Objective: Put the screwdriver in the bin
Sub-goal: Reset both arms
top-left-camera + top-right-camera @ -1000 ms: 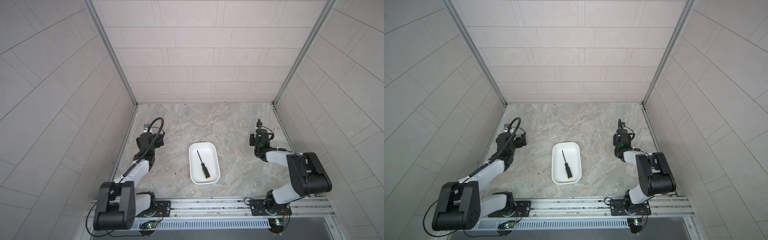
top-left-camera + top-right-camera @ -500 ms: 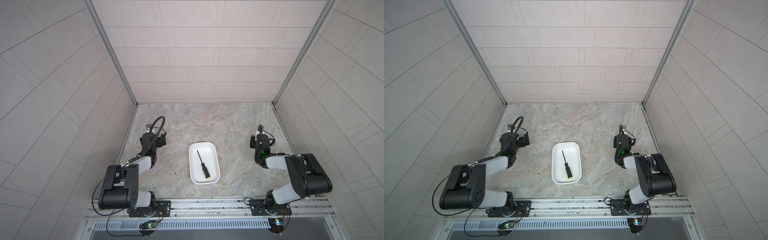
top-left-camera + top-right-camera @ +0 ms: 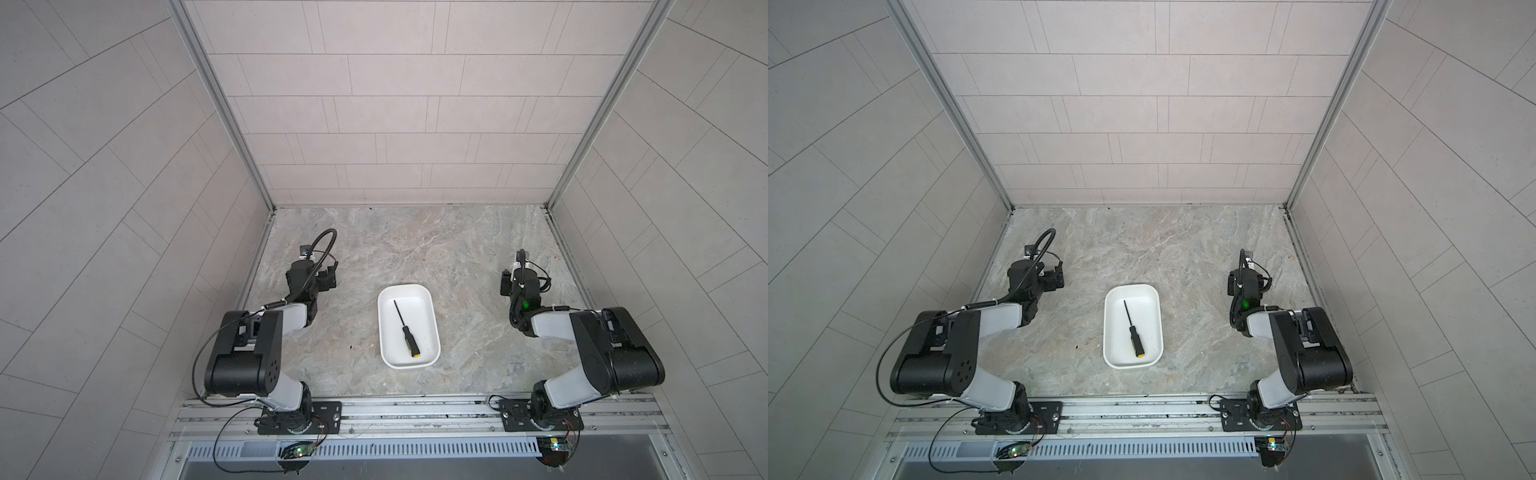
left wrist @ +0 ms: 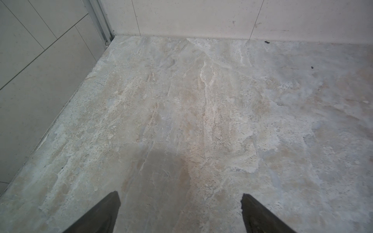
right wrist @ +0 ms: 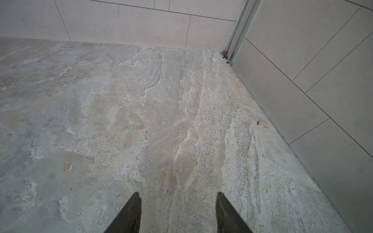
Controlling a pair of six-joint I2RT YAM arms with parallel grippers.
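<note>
The screwdriver (image 3: 406,329) (image 3: 1133,329) lies inside the white bin (image 3: 432,316) (image 3: 1109,320) in both top views, its yellow-capped handle toward the front rail and its thin shaft pointing back. My left gripper (image 3: 328,279) (image 4: 181,195) is folded back at the left of the bin, open, with only bare stone between its fingers. At the right of the bin, my right gripper (image 3: 508,283) (image 5: 178,194) is also drawn back, open and holding nothing. Neither wrist view shows the bin or the screwdriver.
The marble-look tabletop (image 3: 415,245) is walled by tiled panels at the back and both sides. Both arm bases sit on the metal rail (image 3: 415,411) along the front edge. Small dark specks (image 4: 267,42) lie near the back wall.
Both arms have moved, the left one most, lowering its elbow. The screwdriver and bin have not moved.
</note>
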